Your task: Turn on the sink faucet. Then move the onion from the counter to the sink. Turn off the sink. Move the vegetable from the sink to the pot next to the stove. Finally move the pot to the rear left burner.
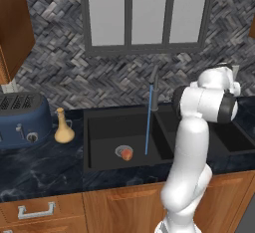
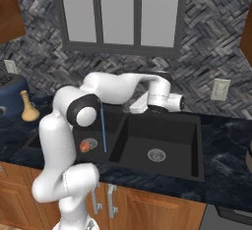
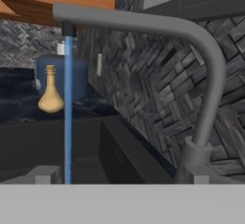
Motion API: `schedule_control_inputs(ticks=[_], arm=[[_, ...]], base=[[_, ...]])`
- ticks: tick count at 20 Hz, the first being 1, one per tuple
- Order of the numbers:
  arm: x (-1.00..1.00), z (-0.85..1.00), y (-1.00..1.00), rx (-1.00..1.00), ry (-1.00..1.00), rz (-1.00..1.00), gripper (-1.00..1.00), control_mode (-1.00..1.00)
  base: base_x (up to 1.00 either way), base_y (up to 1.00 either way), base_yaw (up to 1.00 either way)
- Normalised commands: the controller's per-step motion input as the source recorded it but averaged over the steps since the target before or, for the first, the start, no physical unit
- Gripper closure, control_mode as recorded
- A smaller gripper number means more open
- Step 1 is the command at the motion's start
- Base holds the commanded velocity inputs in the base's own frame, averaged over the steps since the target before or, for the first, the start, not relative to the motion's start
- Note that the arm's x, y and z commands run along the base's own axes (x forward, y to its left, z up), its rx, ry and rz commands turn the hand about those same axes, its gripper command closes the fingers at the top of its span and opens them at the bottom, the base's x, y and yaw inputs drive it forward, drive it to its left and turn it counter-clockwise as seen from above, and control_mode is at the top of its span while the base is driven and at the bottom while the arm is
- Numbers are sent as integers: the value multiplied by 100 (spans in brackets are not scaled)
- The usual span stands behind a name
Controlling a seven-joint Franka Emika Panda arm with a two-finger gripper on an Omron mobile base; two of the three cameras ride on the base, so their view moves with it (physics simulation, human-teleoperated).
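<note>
One thin blue stream of water [image 1: 148,120] falls from the faucet [image 1: 154,88] into the left basin of the black sink [image 1: 99,165]. The onion [image 1: 127,154] lies on the floor of that basin, touching the round silver drain and just beside the spot where the water lands; from the right base camera it shows as a small orange-red ball [image 2: 84,146] left of the stream [image 2: 103,129]. The white arm bends over the sink, and its hand sits behind the divider between the two basins, close to the faucet base. The gripper [image 3: 119,179] has its jaws spread as wide as they go and holds nothing; from the hand camera the faucet spout [image 3: 191,41] arches overhead. A tan vase [image 1: 63,126] stands on the dark counter [image 1: 40,170] left of the sink, next to a blue toaster [image 1: 22,118].
</note>
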Motion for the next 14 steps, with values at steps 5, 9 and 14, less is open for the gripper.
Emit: schedule_control_inputs(ticks=[5,9,14], arm=[[2,-7,0,0,0,5,-100,-100],[0,-5,-2,0,0,4,-100,-100],[7,0,0,0,0,3,-100,-100]], base=[[0,0,0],[0,0,0],[0,0,0]])
